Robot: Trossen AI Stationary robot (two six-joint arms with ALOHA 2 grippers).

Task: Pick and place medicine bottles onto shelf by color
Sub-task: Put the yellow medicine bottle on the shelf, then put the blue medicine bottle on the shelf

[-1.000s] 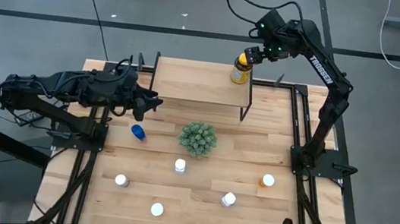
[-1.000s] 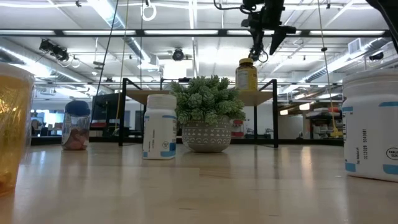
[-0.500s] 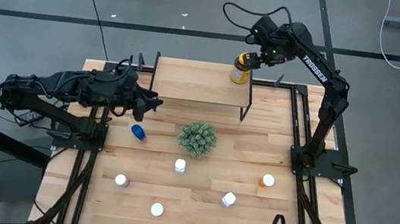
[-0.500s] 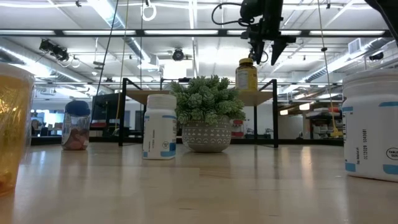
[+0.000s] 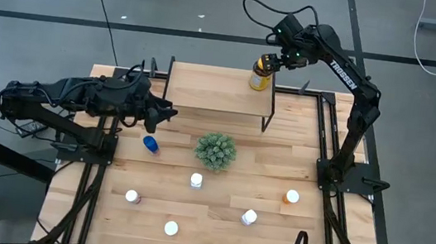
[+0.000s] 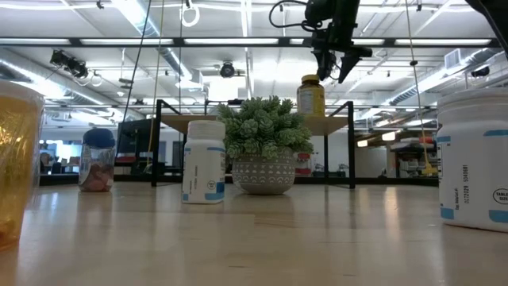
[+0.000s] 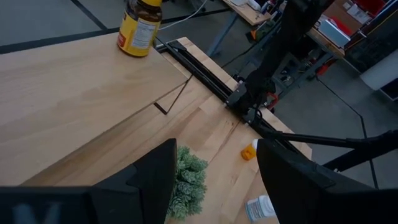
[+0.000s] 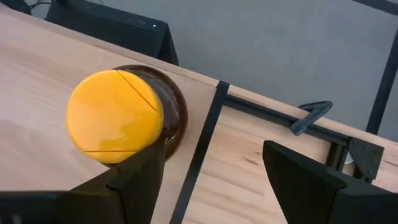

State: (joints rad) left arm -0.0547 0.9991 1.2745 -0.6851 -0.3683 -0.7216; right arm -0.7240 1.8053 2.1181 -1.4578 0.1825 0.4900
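An amber medicine bottle (image 5: 260, 75) with a yellow cap (image 8: 115, 116) stands upright on the shelf (image 5: 214, 88), at its far right corner. My right gripper (image 5: 272, 61) hangs open just above and to the right of the cap, pointing steeply down (image 6: 333, 71). The bottle lies outside the gap between its fingers. My left gripper (image 5: 171, 113) hovers open and holds nothing, off the shelf's left near corner (image 7: 214, 180). On the table stand a blue bottle (image 5: 149, 143), an orange one (image 5: 290, 197) and several white-capped ones. My right gripper has one finger (image 6: 322, 71) right beside the bottle's yellow cap (image 6: 310, 79), on the cap's right side. I cannot tell whether it touches. The bottle stands on its own base on the shelf.
A green spiky plant in a pot (image 5: 215, 151) sits mid-table, just in front of the shelf. White-capped bottles (image 5: 197, 180) (image 5: 249, 217) (image 5: 132, 196) are scattered over the near half. The shelf's board to the left of the amber bottle is bare (image 7: 74, 87).
My right gripper has drifted a little toward the table's left and sunk slightly, coming closer to the amber bottle's cap. Its fingers have stayed apart.
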